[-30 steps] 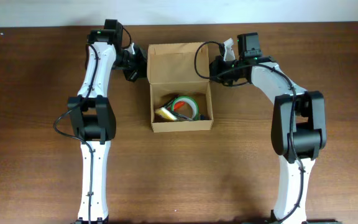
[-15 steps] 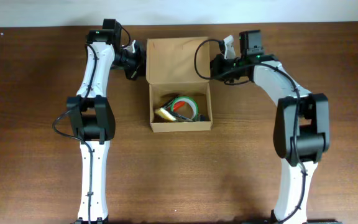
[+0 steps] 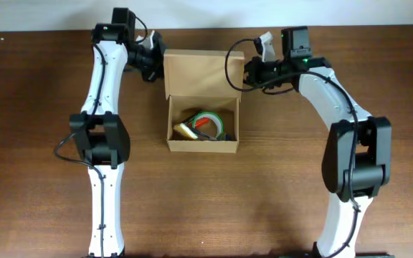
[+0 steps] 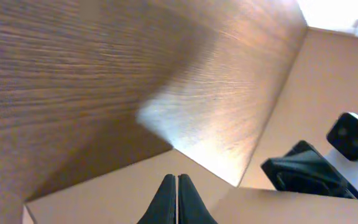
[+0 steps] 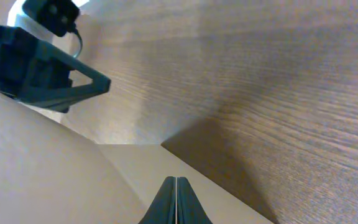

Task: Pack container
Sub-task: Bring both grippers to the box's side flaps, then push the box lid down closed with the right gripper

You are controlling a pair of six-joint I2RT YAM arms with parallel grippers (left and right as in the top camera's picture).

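Observation:
The tan cardboard container (image 3: 203, 145) stands at the table's back middle, its hinged lid (image 3: 199, 72) standing open behind it. Inside lie a green tape roll (image 3: 212, 118) and a yellow item (image 3: 186, 130). My left gripper (image 3: 156, 67) is shut at the lid's left edge. My right gripper (image 3: 250, 74) is shut at the lid's right edge. In the left wrist view the closed fingertips (image 4: 177, 180) rest over cardboard (image 4: 104, 199). In the right wrist view the closed fingertips (image 5: 176, 182) rest over cardboard (image 5: 42, 162). I see nothing clamped between either pair.
The wooden table (image 3: 41, 179) stretches round the box on all sides. The table's far edge (image 3: 49, 30) runs just behind both grippers. The right arm (image 4: 328, 168) shows in the left wrist view, and the left arm (image 5: 36, 62) shows in the right wrist view.
Both grippers have moved toward the table's far edge. The box has slid a little to the left and the lid stands more upright.

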